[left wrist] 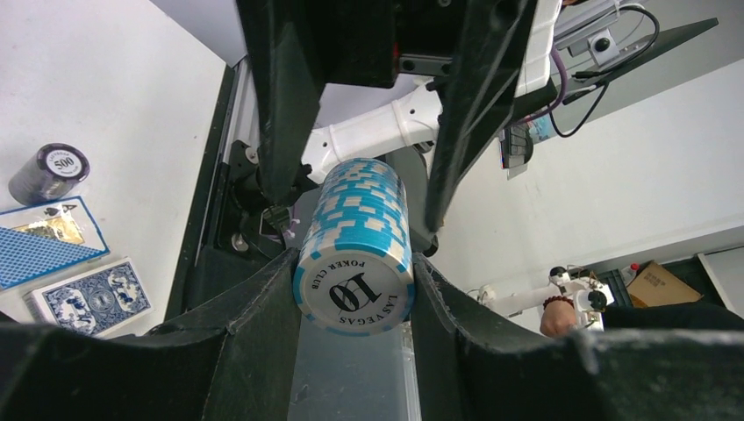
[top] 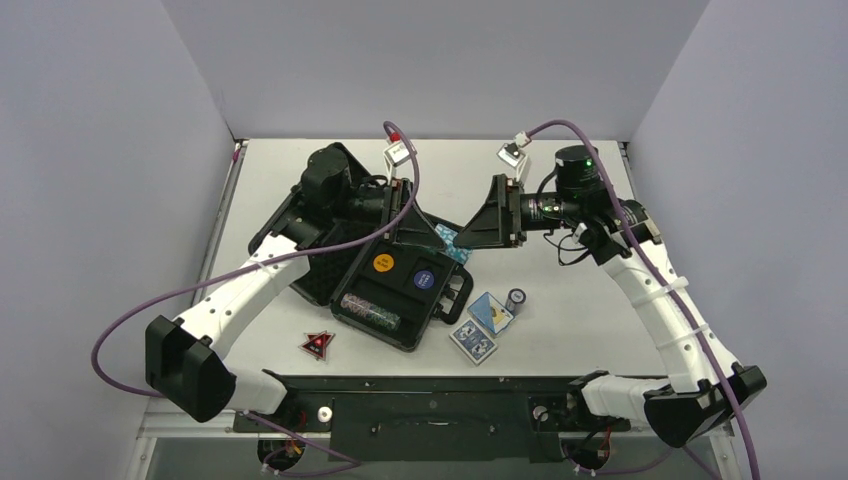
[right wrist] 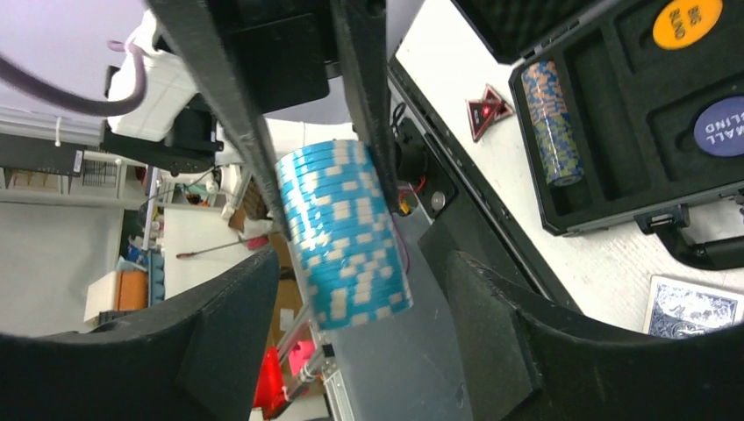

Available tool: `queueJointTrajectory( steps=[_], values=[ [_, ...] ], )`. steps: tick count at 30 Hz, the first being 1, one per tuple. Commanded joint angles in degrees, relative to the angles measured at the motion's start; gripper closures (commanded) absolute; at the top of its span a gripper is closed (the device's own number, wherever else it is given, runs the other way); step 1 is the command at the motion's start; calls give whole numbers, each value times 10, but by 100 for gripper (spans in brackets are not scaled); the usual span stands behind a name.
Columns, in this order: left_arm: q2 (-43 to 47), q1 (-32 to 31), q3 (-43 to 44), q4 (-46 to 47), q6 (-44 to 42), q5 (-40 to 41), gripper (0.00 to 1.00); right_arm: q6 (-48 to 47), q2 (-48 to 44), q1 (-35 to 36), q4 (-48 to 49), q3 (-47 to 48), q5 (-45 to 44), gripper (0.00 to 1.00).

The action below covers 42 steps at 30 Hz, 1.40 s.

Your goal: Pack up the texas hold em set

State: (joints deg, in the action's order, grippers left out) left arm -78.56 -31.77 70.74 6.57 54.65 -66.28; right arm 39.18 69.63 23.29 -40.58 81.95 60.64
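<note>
A cyan roll [left wrist: 355, 254] is held in the air over the far corner of the open case [top: 405, 298]. It is clamped at one end between the fingers of the left gripper [left wrist: 355, 272]. The right gripper [right wrist: 360, 272] is placed around the roll's other end with its jaws parted, and a gap is seen beside the roll. An orange button [top: 383, 263], a blue button [top: 425, 279] and a speckled roll [top: 370, 312] are seated in the case's foam. Outside it, a deck [top: 491, 312], a second deck [top: 472, 341], an upright dark roll [top: 516, 297] and the triangle [top: 317, 344] are seen on the desk [top: 580, 330].
</note>
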Motion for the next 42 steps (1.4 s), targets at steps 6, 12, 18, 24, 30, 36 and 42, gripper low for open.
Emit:
queueJointTrajectory(
  steps=[6, 12, 18, 24, 30, 36, 42],
  values=[
    [34, -11, -6, 25, 20, -2, 100, -101, 23, 41, -56, 30, 5, 45],
    [39, -16, -15, 31, 28, -7, 100, -66, -10, 43, -9, -3, 28, 50],
    [40, -37, -20, 30, 27, 8, 100, -47, -18, 52, 13, -16, 36, 50],
    [36, -64, -23, 30, 23, 26, 100, -46, -21, 61, 10, -22, 34, 50],
    [45, -65, -26, 21, 19, 22, 100, -44, -40, 66, 10, -45, 35, 51],
    [49, -57, -17, -11, -3, 10, 100, -44, -57, 66, 2, -60, 36, 42],
    [44, -52, -1, -14, -3, -1, 100, -52, -63, 65, -9, -63, 32, 34]
  ],
)
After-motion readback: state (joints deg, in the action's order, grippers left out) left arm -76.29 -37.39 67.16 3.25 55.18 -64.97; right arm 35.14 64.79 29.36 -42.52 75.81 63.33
